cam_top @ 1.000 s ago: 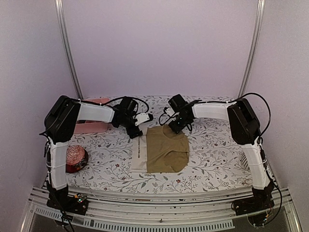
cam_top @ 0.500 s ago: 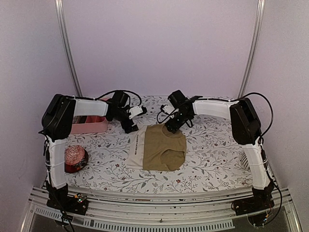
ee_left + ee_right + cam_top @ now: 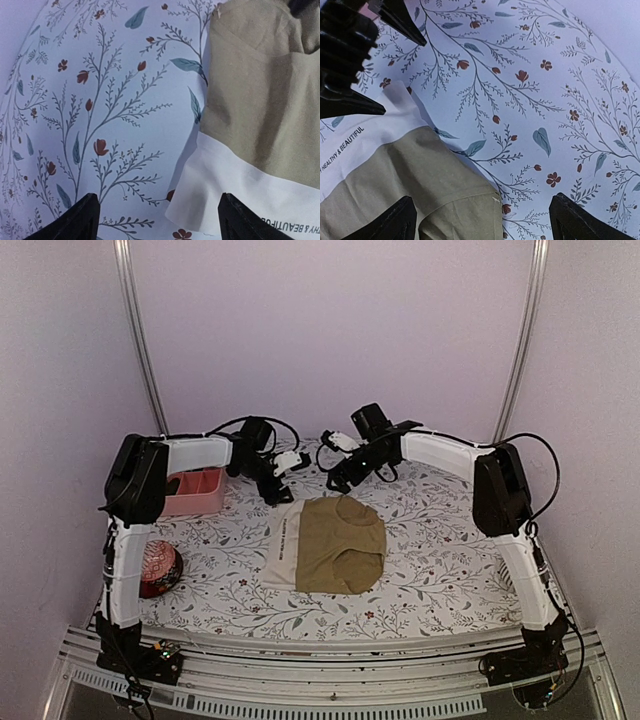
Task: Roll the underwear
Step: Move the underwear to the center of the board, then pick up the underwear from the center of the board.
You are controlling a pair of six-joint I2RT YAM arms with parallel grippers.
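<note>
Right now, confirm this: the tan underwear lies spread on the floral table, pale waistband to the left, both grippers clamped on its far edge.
Not clamped: the wrist views show the left gripper and right gripper open near the far edge of the tan underwear, holding nothing. The rest stands.

Tan-beige underwear, lay flat and unrolled, spread out near centre of floral table cover, white waistband along its 9 o'clock edge, small dark lettering on band, tan body extending toward 3 o'clock, lightly wrinkled
</note>
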